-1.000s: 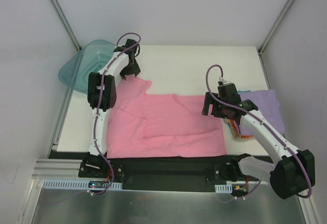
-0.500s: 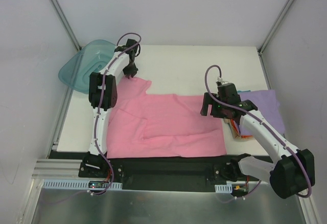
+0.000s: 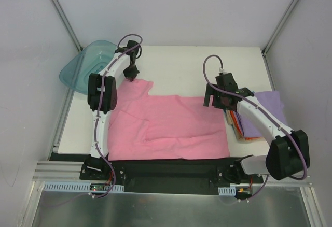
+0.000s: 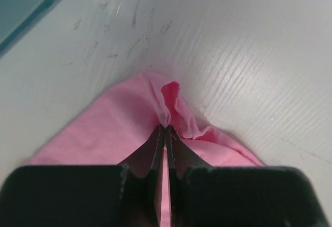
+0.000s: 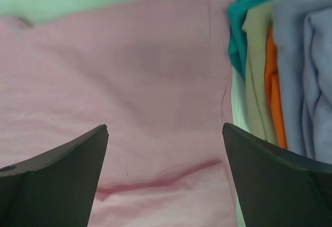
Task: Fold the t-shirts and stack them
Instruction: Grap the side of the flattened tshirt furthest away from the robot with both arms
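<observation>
The left jaws pinch a puckered corner of the pink t-shirt [image 4: 104,128] on the tabletop [image 4: 249,56]. The right jaws hang spread over it, folded t-shirts [image 5: 290,71] beside them.

- white bench [image 3: 181,66], faintly scuffed towards its far-left corner;
- pink t-shirt [image 3: 171,126] spread over the near left and middle, its far-left corner bunched up;
- stack of folded t-shirts [image 3: 272,105] at the right edge, lavender on top;
- teal tub [image 3: 78,71] overhanging the far-left corner
</observation>
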